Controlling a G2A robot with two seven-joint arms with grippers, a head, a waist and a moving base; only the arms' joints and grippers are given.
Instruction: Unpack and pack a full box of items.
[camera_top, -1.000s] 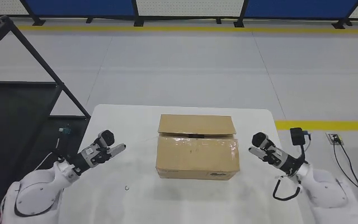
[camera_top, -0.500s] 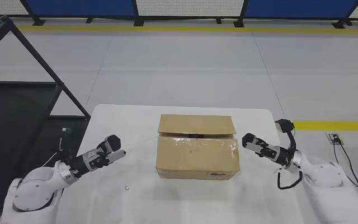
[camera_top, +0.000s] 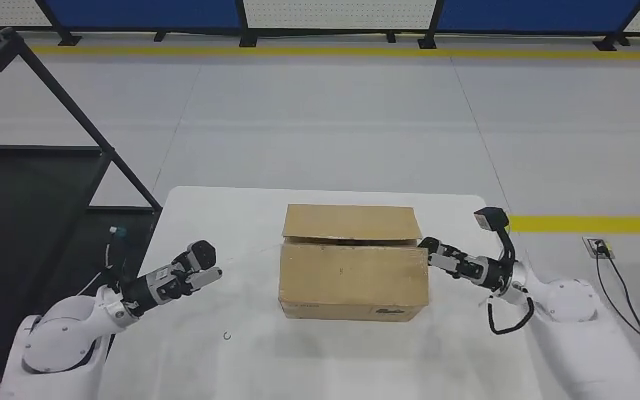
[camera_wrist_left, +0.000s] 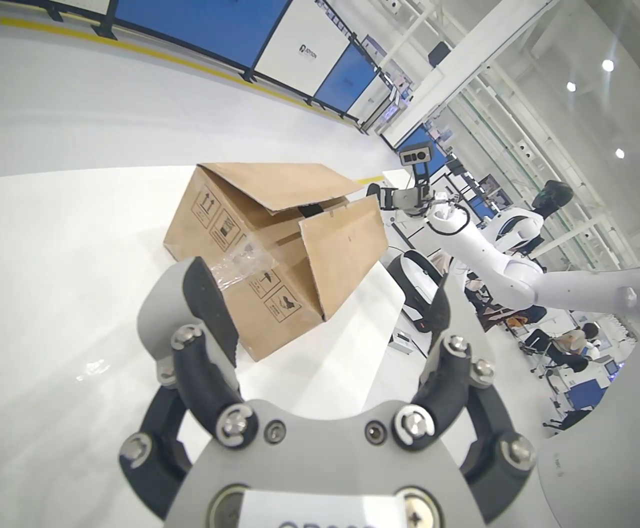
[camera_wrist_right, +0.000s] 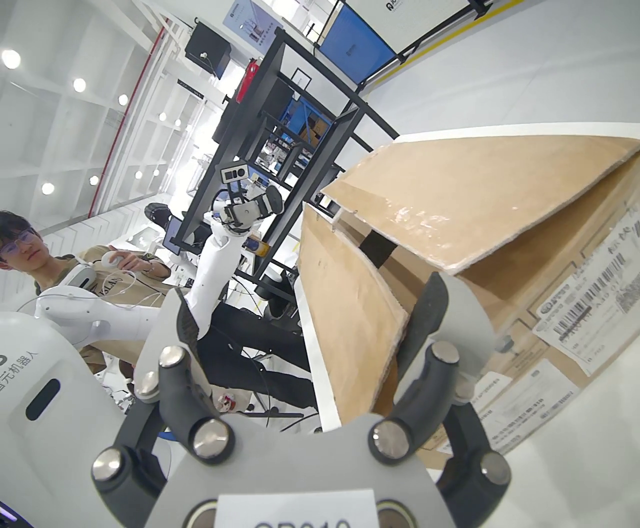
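Note:
A brown cardboard box (camera_top: 350, 280) stands in the middle of the white table (camera_top: 240, 215). Its far flap (camera_top: 350, 222) and near flap (camera_wrist_left: 345, 250) are both partly raised, with a dark gap between them. My right gripper (camera_top: 432, 248) is at the box's right end, open. The near flap's edge (camera_wrist_right: 350, 310) lies between its fingers, and one finger (camera_wrist_right: 435, 310) is tucked under it. My left gripper (camera_top: 207, 276) hovers open and empty over the table, well to the left of the box (camera_wrist_left: 250, 240), which it faces.
Loose clear tape (camera_wrist_left: 240, 257) hangs on the box's left end. A small ring-shaped bit (camera_top: 228, 335) lies on the table in front of the left arm. A black metal frame (camera_top: 70, 110) stands beyond the table's left edge.
My right gripper has moved left up to the box's end and taken the near flap's edge between its fingers; the flap has lifted. The left gripper has shifted slightly and stays open.

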